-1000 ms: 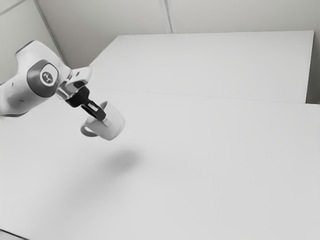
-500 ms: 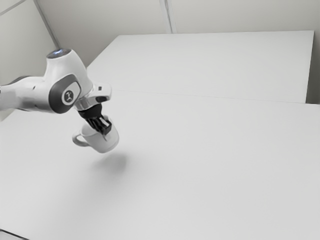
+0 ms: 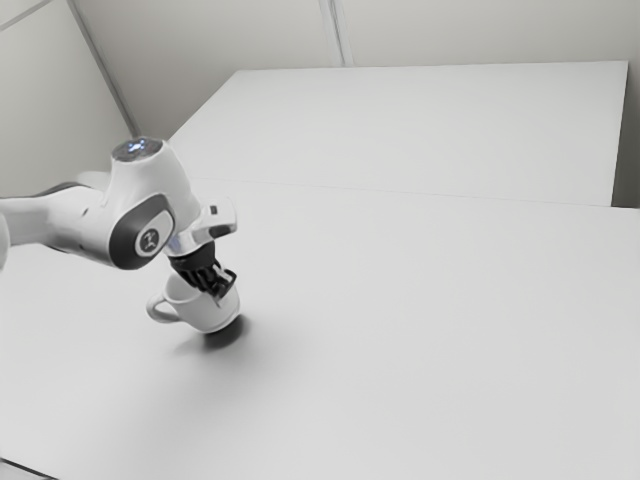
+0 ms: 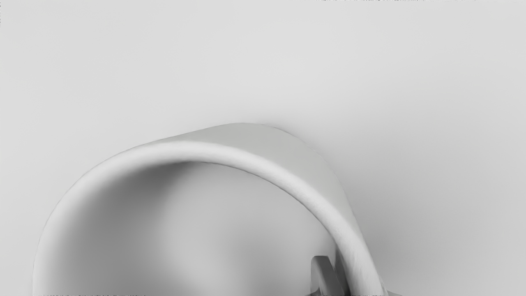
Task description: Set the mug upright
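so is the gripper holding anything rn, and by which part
The black two-finger gripper holds the white, round, ceramic-looking mug by its rim and upper wall, away from the curved handle, one jaw inside and one outside.

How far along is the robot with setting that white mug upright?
Gripping looks done: the black fingers pinch the round white mug by its wall, opening mostly upward. In hand is the placing: the mug leans, close above or touching the smooth pale table. Left, it seems: straighten it, rest its base flat, let go.
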`<move>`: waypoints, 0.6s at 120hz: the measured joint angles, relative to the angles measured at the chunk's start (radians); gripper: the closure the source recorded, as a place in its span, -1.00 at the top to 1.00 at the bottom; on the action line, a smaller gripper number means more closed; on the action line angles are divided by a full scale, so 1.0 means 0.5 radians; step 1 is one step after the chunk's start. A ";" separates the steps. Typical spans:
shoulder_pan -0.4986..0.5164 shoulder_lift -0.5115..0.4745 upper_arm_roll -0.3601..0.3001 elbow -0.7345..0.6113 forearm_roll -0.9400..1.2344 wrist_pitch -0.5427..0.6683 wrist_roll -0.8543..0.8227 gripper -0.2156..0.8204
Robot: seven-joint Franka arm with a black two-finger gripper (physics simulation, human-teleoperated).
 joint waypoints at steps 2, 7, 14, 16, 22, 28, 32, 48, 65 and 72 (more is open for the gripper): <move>0.000 0.001 0.000 -0.006 0.003 0.013 -0.012 -0.93; -0.001 0.006 0.000 -0.017 0.010 0.042 -0.041 -0.93; -0.001 0.016 0.000 -0.029 0.016 0.078 -0.079 -0.93; -0.001 0.019 0.000 -0.034 0.017 0.088 -0.089 -0.93; -0.001 0.032 0.000 -0.045 0.021 0.115 -0.118 -0.93; -0.001 0.043 -0.001 -0.050 0.023 0.136 -0.145 -0.93; -0.002 0.053 -0.001 -0.052 0.024 0.147 -0.162 -0.93; -0.004 0.089 -0.001 -0.053 0.025 0.177 -0.220 -0.93; -0.007 0.128 -0.001 -0.051 0.026 0.199 -0.270 -0.93; -0.009 0.144 -0.001 -0.051 0.026 0.206 -0.287 -0.93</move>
